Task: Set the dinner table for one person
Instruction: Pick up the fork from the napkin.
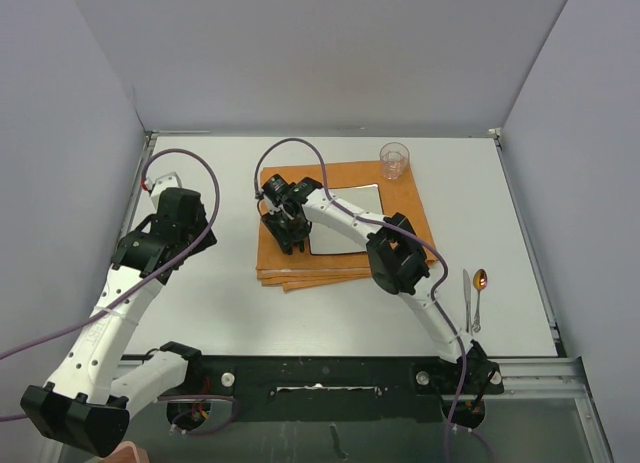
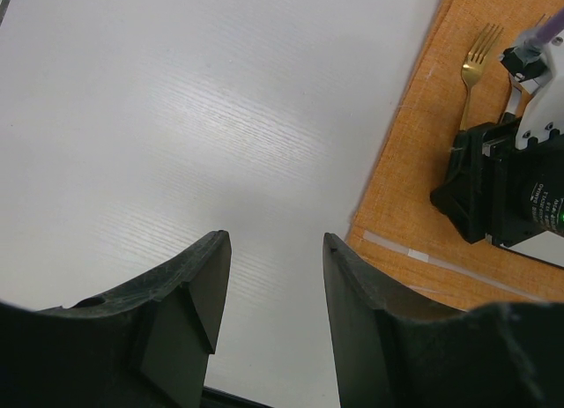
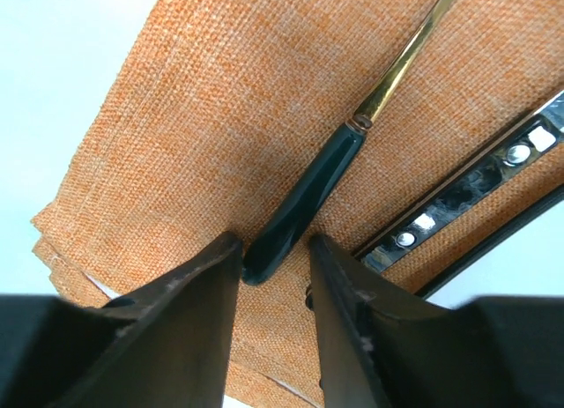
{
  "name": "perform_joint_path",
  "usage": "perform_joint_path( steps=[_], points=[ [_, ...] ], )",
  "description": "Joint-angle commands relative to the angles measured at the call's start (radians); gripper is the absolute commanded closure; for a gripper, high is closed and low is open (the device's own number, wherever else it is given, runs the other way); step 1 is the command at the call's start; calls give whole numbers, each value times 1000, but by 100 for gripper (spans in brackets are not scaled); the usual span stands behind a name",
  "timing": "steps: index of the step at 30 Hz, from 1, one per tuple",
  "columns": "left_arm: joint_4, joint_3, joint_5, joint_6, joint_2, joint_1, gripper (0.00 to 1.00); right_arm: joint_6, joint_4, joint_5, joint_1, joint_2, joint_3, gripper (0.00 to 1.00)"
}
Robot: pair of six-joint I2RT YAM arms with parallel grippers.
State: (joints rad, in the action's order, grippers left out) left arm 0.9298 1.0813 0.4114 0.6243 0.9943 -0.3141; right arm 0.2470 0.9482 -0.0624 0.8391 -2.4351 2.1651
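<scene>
The dinner table (image 1: 222,288) carries a folded orange mat (image 1: 310,268) with a square white plate (image 1: 350,199) on it. A fork (image 3: 304,201) with a dark green handle and a gold neck lies on the mat left of the plate. Its gold tines (image 2: 480,55) show in the left wrist view. My right gripper (image 3: 273,241) is low over the mat and open, with the end of the fork handle between its fingertips, close to the left one. My left gripper (image 2: 273,241) hangs open over bare tabletop left of the mat, holding nothing.
A clear drinking glass (image 1: 394,160) stands at the mat's far right corner. A knife (image 1: 465,298) and a gold spoon (image 1: 479,288) lie side by side on the table to the right of the mat. A shiny riveted handle (image 3: 476,179) runs close to the right gripper.
</scene>
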Motion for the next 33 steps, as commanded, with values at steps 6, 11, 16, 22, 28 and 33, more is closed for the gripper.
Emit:
perform_joint_path(
  steps=[6, 11, 16, 22, 28, 33],
  points=[
    [-42, 10, -2, 6, -10, 3, 56, 20, -25, -53, 13, 9, 1, 100],
    [-50, -1, -5, 11, -11, 1, 56, 32, -67, -125, 12, 85, -34, 100],
    [-65, -14, -10, 17, -8, 2, 56, 107, -222, -285, -22, 237, -162, 100],
    [-109, -43, -40, 24, -14, 2, 56, 371, -674, -533, -157, 501, -519, 100],
    [-301, -94, -237, 2, -7, 5, 56, 580, -1000, -684, -262, 617, -718, 100],
    [-611, -130, -601, 1, 24, 5, 56, 576, -1013, -738, -276, 656, -738, 100]
  ],
)
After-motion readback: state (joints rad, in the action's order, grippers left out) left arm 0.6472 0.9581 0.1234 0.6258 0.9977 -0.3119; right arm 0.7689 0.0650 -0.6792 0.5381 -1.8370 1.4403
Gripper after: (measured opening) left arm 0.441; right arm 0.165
